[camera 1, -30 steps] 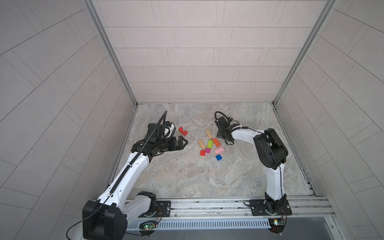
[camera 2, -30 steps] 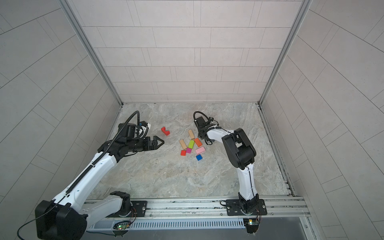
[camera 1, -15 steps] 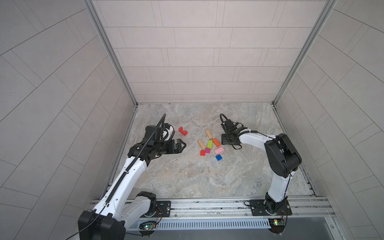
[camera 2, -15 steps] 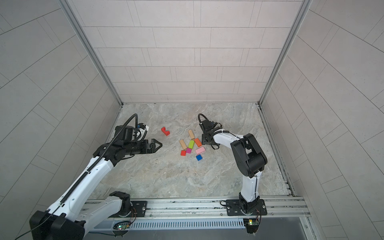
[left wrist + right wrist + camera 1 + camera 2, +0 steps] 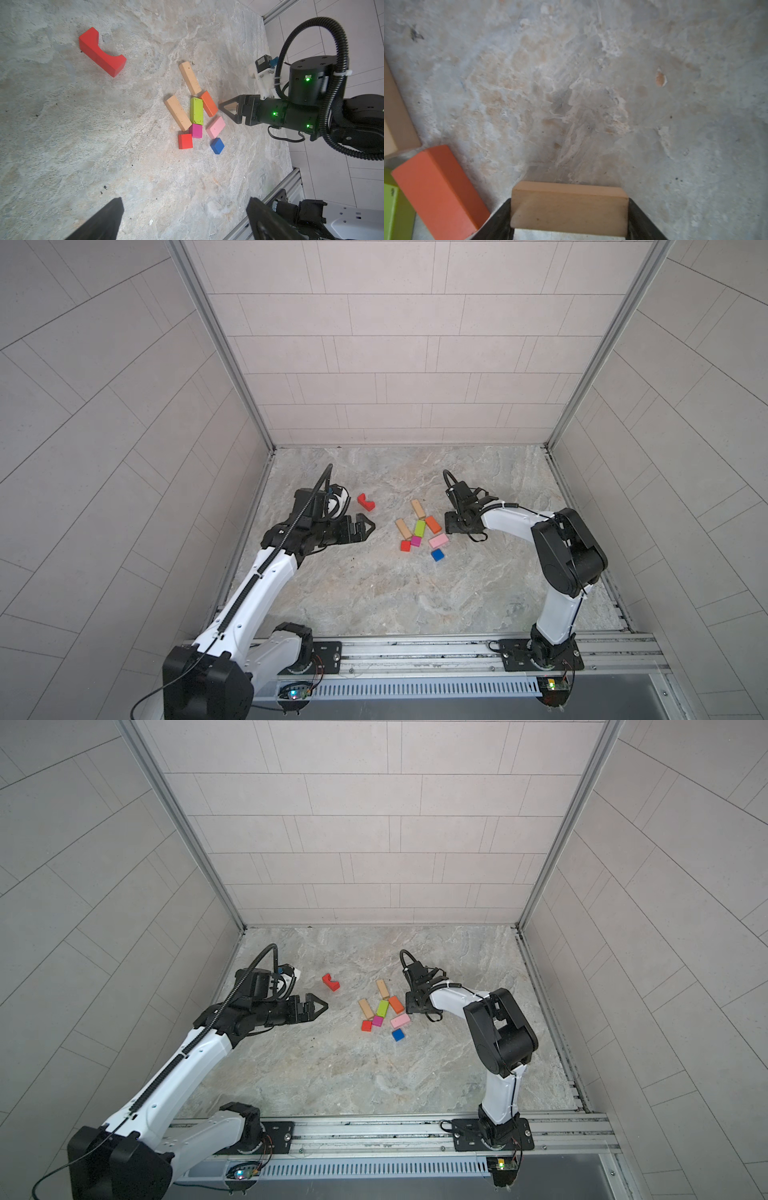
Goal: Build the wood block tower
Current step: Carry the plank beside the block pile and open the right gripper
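No tower yet. I see a tan bar [image 5: 190,78], second tan bar [image 5: 178,112], lime oblong [image 5: 196,111], orange oblong [image 5: 208,103], pink oblong [image 5: 215,127], red cube [image 5: 185,141], magenta cube [image 5: 195,131] and blue cube [image 5: 217,145] lying flat in one cluster. The red notched piece [image 5: 101,53] is well apart, and the third tan bar [image 5: 569,207] is pinched in my right gripper [image 5: 569,220].

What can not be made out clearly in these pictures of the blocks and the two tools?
- Tan bar in the right tool: the tool covers it in both top views.
- Lime block: cut off by the right wrist view's edge.
- Left tool: only two fingertips show in the left wrist view.
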`<action>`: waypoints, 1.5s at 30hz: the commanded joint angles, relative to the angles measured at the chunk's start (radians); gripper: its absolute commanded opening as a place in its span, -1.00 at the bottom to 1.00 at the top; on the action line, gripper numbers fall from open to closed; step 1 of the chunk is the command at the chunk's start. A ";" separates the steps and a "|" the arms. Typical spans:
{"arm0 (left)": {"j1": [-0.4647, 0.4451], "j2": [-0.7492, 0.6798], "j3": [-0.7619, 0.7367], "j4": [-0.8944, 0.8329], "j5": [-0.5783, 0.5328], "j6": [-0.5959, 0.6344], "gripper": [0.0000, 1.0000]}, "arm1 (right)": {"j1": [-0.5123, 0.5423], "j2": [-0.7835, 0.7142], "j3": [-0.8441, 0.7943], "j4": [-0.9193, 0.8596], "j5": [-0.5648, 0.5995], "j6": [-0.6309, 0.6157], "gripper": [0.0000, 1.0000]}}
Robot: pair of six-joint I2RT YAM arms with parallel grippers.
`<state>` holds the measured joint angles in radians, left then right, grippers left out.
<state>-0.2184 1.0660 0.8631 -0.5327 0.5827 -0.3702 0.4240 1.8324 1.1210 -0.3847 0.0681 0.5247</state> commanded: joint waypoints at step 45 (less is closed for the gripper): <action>0.001 -0.031 -0.045 0.039 0.002 -0.036 0.99 | -0.025 -0.046 0.094 -0.059 -0.059 -0.108 0.85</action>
<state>-0.2184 1.0538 0.8295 -0.5049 0.5819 -0.4015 0.3927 1.8362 1.1732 -0.4068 0.0040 0.4572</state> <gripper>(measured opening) 0.997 0.926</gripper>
